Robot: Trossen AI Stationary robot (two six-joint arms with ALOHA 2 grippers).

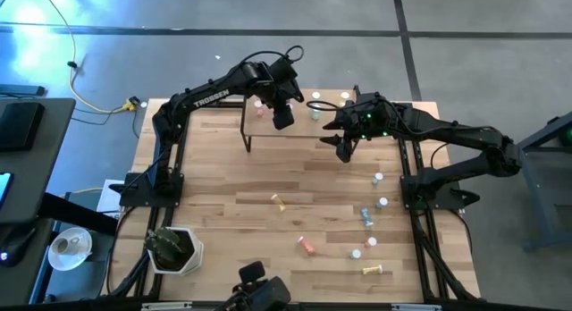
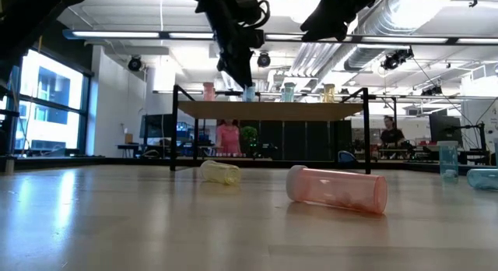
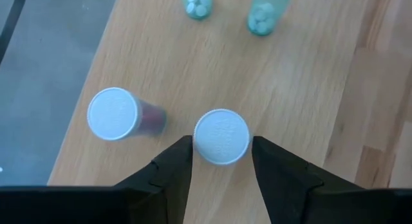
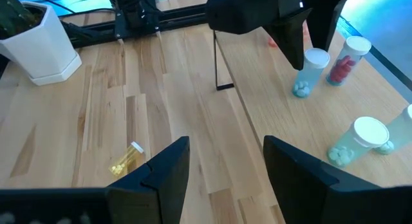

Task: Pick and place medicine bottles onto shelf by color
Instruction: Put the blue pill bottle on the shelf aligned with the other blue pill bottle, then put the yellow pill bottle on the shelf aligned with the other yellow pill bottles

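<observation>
Over the shelf (image 1: 295, 125), the left hand (image 3: 221, 161) hangs with its fingers parted on either side of an upright white-capped bottle (image 3: 221, 136), a sliver of gap on each side, so it looks released rather than gripped. A red bottle (image 3: 119, 114) stands just beside it on the shelf. The right hand (image 4: 225, 163) waits over the shelf's front edge, fingers apart and empty, above the desk (image 1: 223, 222) where a yellow bottle (image 4: 126, 159) lies.
</observation>
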